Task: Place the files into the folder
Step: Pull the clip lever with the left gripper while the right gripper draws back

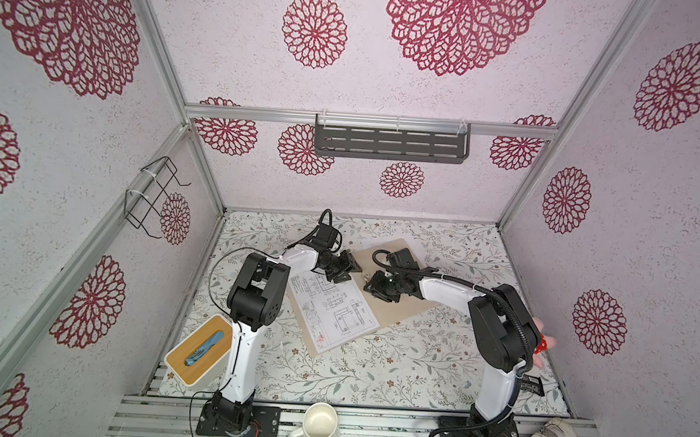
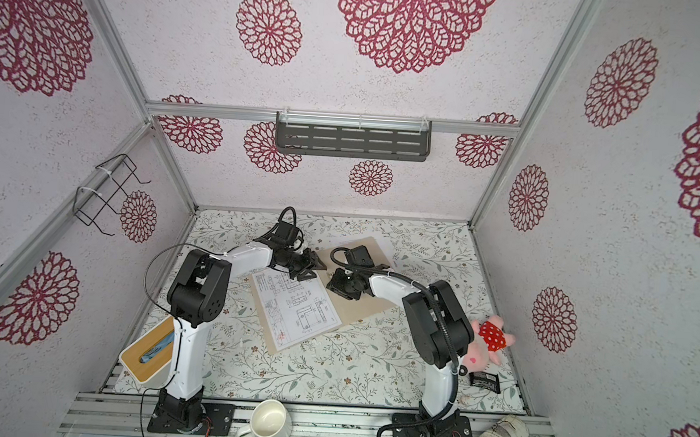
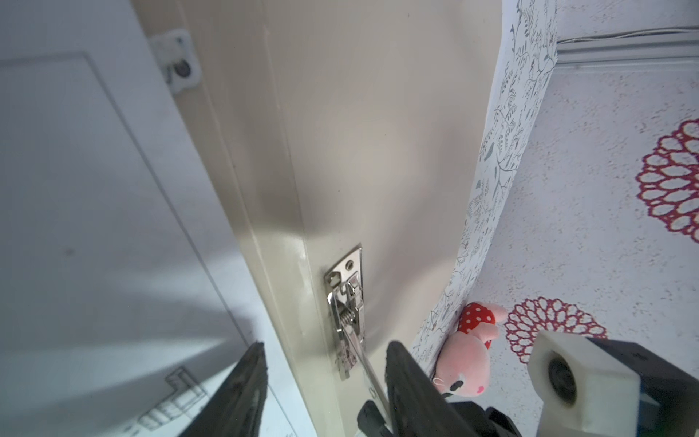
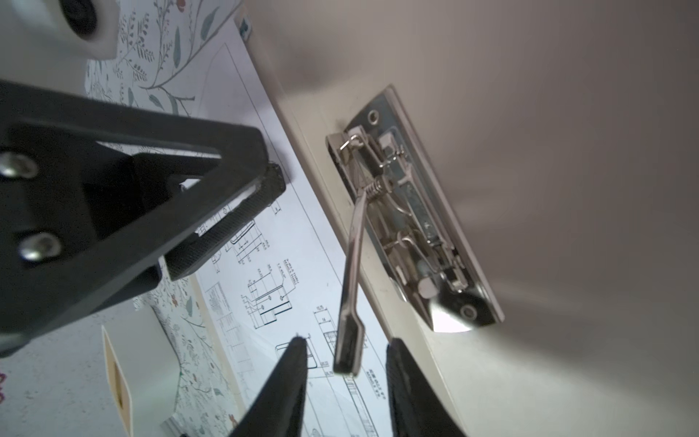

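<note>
Open folder (image 1: 401, 310) on worktop (image 1: 372, 375). Left claw (image 3: 325, 346) & right claw (image 4: 347, 342) both apart, empty; right straddles raised clip lever (image 4: 351, 265). Best: slide drawing sheet (image 1: 330, 305) under, flat.

Top views look down from high; wrist views close over the folder (image 3: 378, 151) share its clip (image 3: 345, 314)

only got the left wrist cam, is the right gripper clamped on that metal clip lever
Observer: No. In the right wrist view the right gripper is open, the silver metal clip's raised lever standing free between its jaws.
Operator: where's the second sheet
Observer: In a top view a white paper edge peeks out beyond the far edge of the open beige cardboard folder.
</note>
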{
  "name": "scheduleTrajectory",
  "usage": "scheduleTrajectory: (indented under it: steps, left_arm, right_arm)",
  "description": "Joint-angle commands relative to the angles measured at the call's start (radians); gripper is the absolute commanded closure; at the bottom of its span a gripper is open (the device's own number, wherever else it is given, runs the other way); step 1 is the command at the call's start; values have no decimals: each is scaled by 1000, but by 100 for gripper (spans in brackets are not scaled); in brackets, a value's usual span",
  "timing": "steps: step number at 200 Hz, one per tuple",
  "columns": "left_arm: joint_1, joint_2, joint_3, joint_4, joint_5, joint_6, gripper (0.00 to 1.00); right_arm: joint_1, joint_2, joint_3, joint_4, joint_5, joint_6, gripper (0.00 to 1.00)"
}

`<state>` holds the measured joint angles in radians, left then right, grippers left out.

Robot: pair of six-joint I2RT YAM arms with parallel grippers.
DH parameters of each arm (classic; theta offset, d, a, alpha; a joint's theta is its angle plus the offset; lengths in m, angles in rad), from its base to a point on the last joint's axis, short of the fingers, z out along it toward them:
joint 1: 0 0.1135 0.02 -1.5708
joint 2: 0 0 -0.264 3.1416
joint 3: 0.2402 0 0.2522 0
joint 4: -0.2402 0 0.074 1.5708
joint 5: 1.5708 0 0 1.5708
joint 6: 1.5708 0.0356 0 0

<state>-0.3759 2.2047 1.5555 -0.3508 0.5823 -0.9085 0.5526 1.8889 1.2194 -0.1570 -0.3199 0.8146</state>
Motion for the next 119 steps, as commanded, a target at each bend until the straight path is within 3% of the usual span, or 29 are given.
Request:
scheduleTrajectory:
  steps: [1,46,119]
  left_arm:
    - [2,-55,-12,62,27,-43,44]
    - [-22,-60,-14,122,58,-104,39]
    - [-65,-91,-62,177,75,-190,34]
  right_arm:
    - [-28,-106,19,-6,70,-12,54]
    - [-125,-199,-26,-57,150,-93,33]
    - [-335,-261,-120,-128,208,-241,19]
